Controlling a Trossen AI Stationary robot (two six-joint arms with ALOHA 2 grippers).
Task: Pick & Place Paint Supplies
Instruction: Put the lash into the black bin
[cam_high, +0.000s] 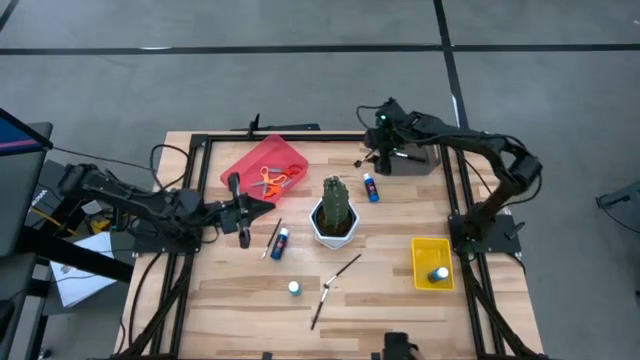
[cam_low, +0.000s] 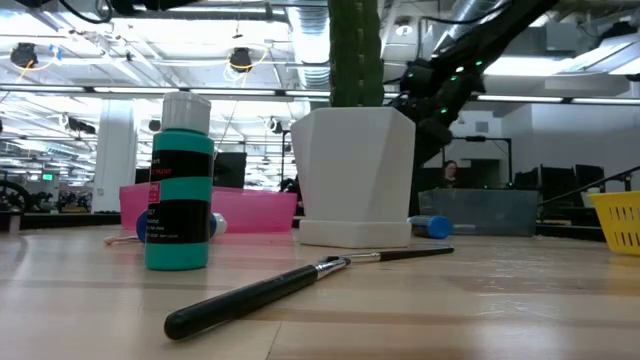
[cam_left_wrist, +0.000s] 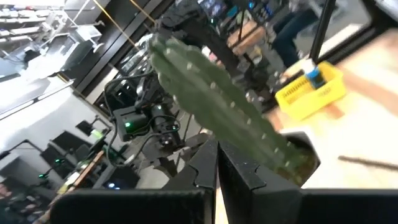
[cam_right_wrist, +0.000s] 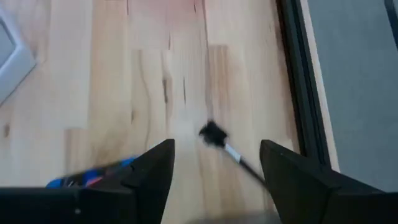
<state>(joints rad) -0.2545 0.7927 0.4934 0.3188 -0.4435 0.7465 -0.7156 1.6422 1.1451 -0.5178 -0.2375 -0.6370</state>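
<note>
Hovering at the upper middle of the high view, the right gripper (cam_high: 372, 152) has its fingers (cam_right_wrist: 152, 171) spread over the table (cam_high: 240, 295), with a dark-tipped paintbrush (cam_right_wrist: 225, 149) lying in the gap between them and a blue paint bottle (cam_high: 370, 187) just below. At centre left, the left gripper (cam_high: 262, 205) has its fingers pressed together, empty, beside the red tray (cam_high: 245, 165) holding the orange-handled scissors (cam_high: 272, 181), pointing toward the cactus (cam_high: 337, 200).

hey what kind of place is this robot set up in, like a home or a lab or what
Most likely a robotics lab or open industrial workspace. The wooden table sits in a black frame on a grey concrete floor; behind it the low view shows exposed ceiling ducts and lights, monitors, and a seated person.
</note>
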